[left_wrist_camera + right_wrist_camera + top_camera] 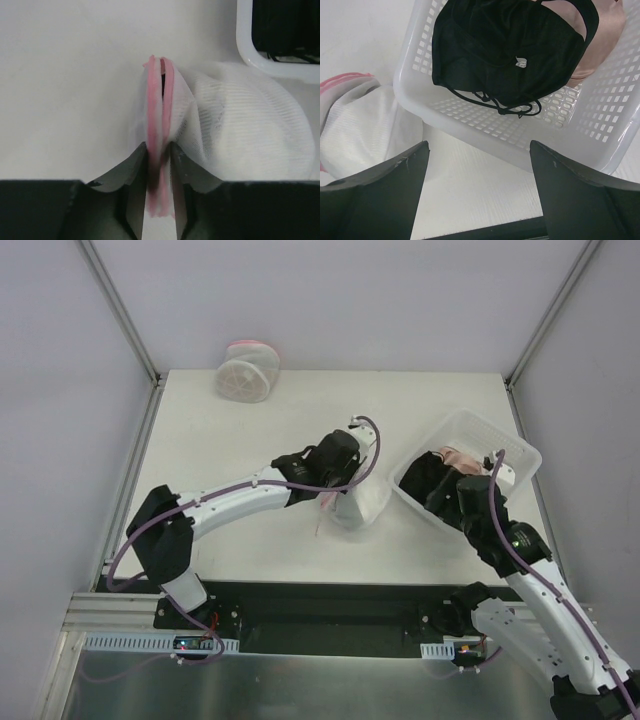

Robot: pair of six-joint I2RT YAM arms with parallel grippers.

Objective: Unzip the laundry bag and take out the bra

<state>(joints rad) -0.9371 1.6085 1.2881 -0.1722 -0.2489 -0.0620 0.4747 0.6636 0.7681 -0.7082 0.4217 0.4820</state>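
Observation:
The laundry bag (362, 504), a floppy white mesh pouch with a pink zipper rim (159, 100), lies mid-table just left of the basket. My left gripper (159, 150) is shut on the pink rim, which stands up between the fingers; in the top view it (333, 496) is at the bag's left side. A whitish rounded bulk (250, 135) fills the bag behind the mesh; the bra does not show plainly. My right gripper (477, 185) is wide open and empty, well above the table by the basket's near wall. The bag (355, 125) is to its left.
A white perforated basket (520, 452) at the right holds a black garment (505, 55) and a beige-pink bra (600, 45). A firmer drum-shaped mesh bag (247, 370) with a pink rim lies at the table's back edge. Frame posts stand at the back corners.

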